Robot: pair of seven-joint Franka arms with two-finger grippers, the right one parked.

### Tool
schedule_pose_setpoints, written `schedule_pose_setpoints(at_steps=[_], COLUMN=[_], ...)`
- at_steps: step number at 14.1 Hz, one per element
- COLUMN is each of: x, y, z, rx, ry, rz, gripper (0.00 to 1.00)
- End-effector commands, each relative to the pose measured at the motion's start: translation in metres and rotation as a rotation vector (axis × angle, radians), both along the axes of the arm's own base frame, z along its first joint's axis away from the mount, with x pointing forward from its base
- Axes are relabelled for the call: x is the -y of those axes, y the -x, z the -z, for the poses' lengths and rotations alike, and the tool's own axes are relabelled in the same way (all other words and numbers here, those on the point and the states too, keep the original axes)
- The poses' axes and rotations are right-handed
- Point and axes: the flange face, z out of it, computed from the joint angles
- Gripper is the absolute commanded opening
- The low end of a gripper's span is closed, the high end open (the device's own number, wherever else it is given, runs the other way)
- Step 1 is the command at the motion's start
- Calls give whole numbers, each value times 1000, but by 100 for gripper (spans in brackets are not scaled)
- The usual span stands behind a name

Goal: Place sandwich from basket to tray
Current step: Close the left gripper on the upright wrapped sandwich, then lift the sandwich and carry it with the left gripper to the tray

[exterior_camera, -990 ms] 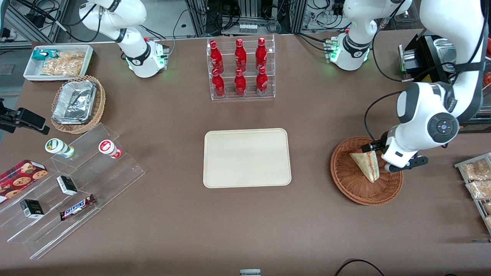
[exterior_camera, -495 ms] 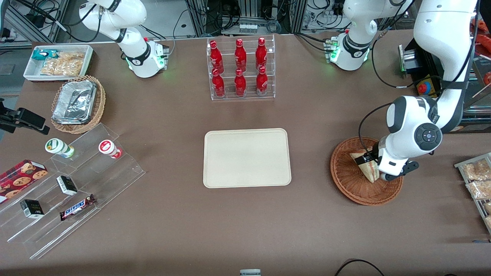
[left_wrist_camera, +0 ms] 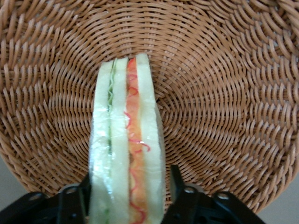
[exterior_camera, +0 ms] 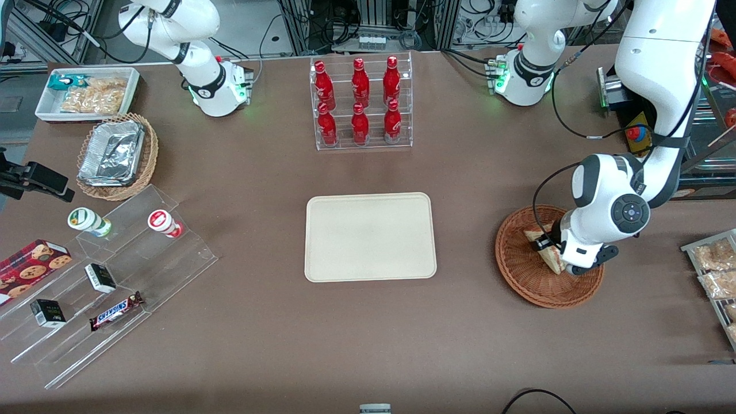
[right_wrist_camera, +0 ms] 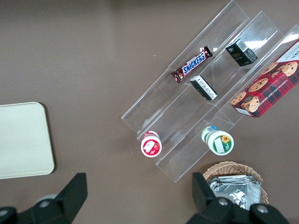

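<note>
The sandwich stands on edge in the round reddish-brown basket, toward the working arm's end of the table. In the left wrist view the sandwich shows pale bread with a red-pink filling stripe, resting on the basket's weave. My gripper is lowered into the basket and is open, its black fingers straddling the sandwich; one finger sits against the bread, the other stands a small gap off. The cream tray lies flat at mid-table, bare, well away from the basket.
A clear rack of red bottles stands farther from the front camera than the tray. Bagged snacks lie at the table edge beside the basket. Stepped acrylic shelves with small goods, a foil-filled tan basket and a white bin sit toward the parked arm's end.
The left arm has come down over the basket, so the gripper now covers most of the sandwich with its fingers on either side. The sandwich has stayed put.
</note>
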Motion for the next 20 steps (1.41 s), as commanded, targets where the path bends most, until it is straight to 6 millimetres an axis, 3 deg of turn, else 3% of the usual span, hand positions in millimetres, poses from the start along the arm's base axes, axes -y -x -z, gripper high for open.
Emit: schedule_pose_setpoints(at_steps=[1,3,5,7,10,13,17,20], x=[-8,-10,-11,5,83,180,292,370], y=[0,-2,-9,-18,-18,11,47,72], z=[-5,-13,-39,-68,-96,-95,-76,-49], rx=[11,16,25,36,17,-6,-24,-33], ry=[-4,-5,-2,2,16,20,18,7], rz=[-42,-25,18,43,168,315,384,376], gripper=[13,9,9,9,10,10,11,11])
